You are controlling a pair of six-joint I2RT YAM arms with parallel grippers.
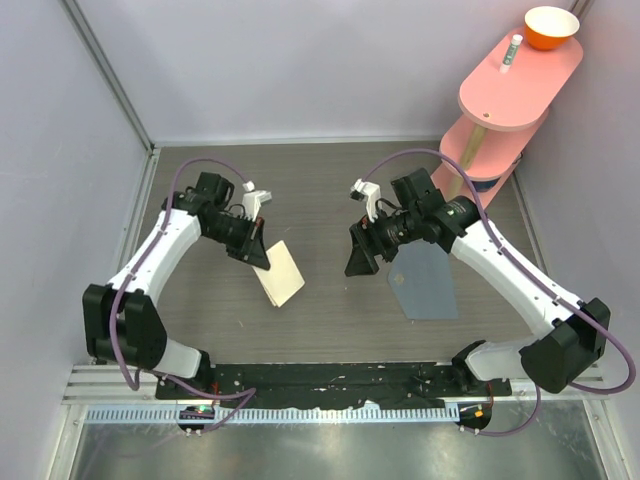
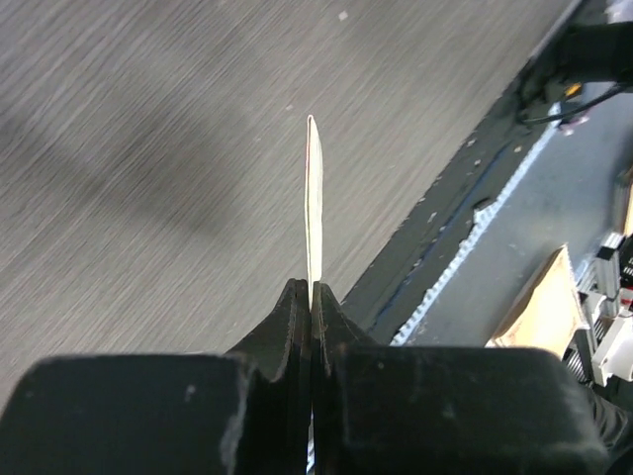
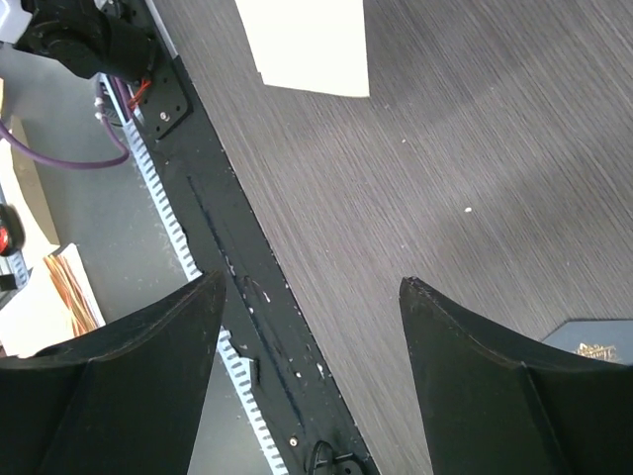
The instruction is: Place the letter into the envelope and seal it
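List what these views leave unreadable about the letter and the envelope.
- The envelope flap, top view: its upper end lies under the right arm, so open or shut is unclear.
- Right wrist view: only a bit of the envelope shows, cut by the frame edge.
- The letter, left wrist view: edge-on, its face unseen.

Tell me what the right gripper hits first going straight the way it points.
Probably the bare table: the open right gripper aims down at it, beside the black strip. The letter lies farther on; depth is unclear.
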